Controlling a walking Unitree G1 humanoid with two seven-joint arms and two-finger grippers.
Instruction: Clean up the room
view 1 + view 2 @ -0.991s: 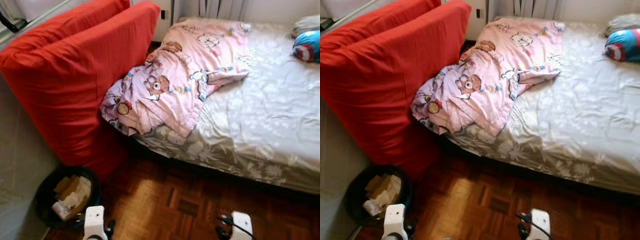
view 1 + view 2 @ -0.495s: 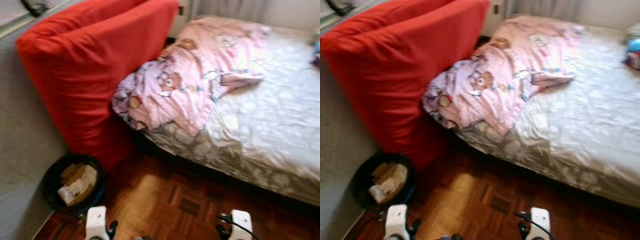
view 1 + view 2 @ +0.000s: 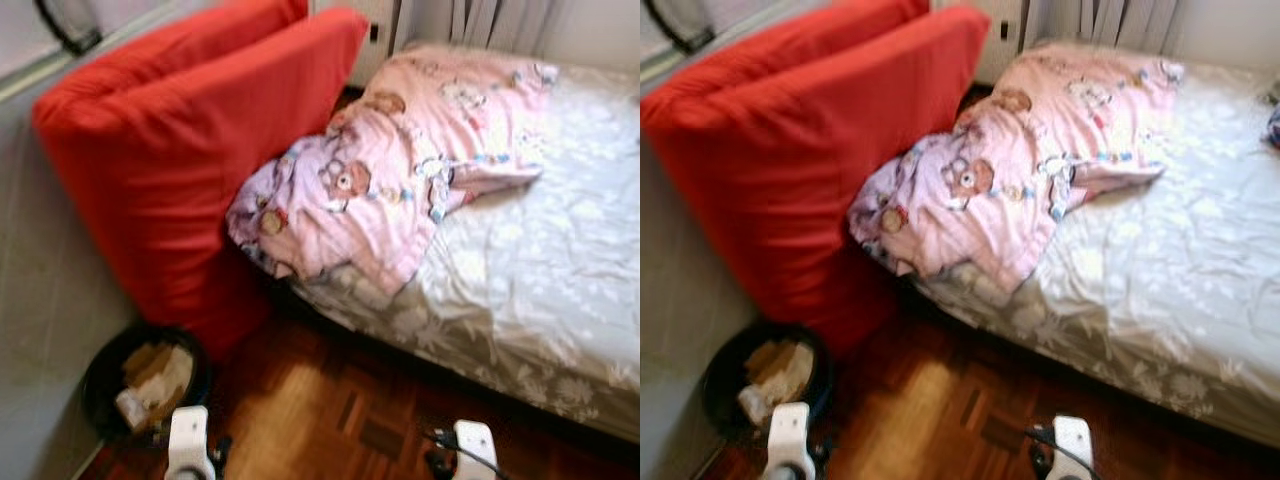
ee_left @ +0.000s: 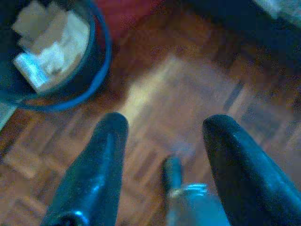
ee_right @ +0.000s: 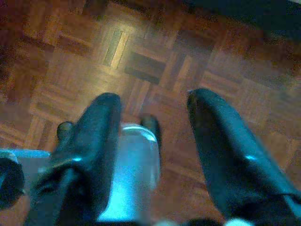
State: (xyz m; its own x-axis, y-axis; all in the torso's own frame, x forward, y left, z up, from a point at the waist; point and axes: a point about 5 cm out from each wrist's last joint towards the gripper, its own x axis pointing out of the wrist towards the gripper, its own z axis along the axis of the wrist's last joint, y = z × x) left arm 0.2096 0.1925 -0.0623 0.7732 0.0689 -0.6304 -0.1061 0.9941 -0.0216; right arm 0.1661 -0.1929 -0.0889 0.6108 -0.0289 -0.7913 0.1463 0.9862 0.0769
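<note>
Left eye view has swung a little since a second ago: the whole picture has slid rightward, so the camera has turned left and the things have not moved. The striped cushion that lay at the far right edge has gone out of frame, and the red mattress (image 3: 190,170) now sits more centrally. I judge the robot is surveying, with no tidying step begun.

The pink blanket (image 3: 400,180), soft and crumpled with printed bears, lies bunched on the near left corner of the bed (image 3: 540,290), one fold hanging over the edge and touching the red mattress. The bed sheet is wrinkled, pale grey, with a leaf pattern along its near side. The round dark bin (image 3: 140,385) stands at near left on the parquet floor (image 3: 320,410), beside the mattress foot, holding crumpled paper and card.

Left gripper (image 4: 164,165) and right gripper (image 5: 153,141) hang low above the floor, fingers apart, holding nothing.
</note>
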